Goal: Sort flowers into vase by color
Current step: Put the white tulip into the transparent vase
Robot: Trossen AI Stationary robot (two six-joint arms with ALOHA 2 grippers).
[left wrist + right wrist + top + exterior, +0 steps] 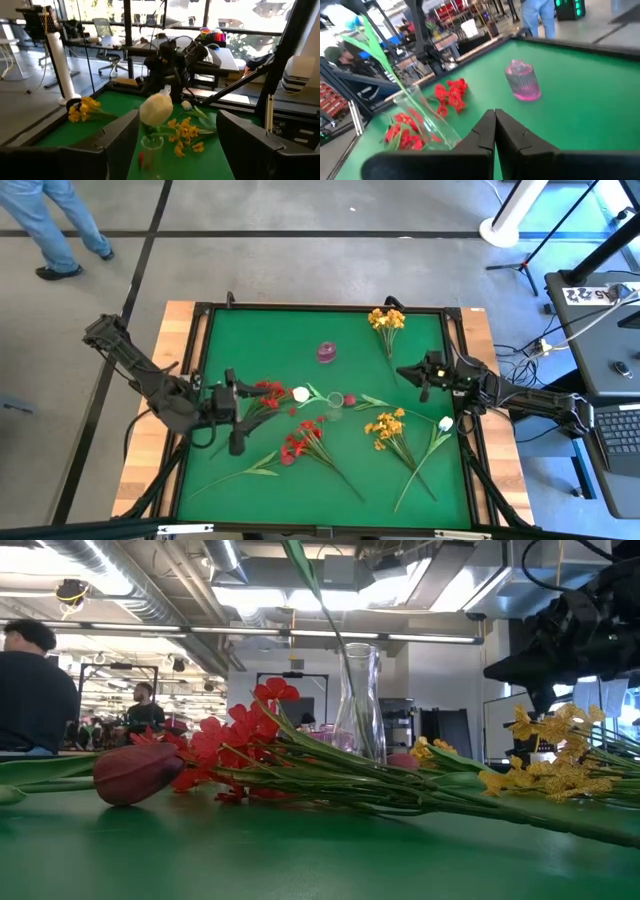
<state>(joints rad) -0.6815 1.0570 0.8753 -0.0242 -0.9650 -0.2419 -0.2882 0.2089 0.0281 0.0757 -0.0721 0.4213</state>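
While flowers (305,442) strew green table (270,330), left tool (240,408) gapes empty; right tool (418,372) shut, empty; person (60,225) beyond

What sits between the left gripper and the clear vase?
A white bud sits between the open left gripper and the clear vase, seen in the left wrist view.

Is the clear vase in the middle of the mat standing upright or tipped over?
Upright. The clear vase stands vertically on the green mat in the low view, with one green stem rising out of its mouth.
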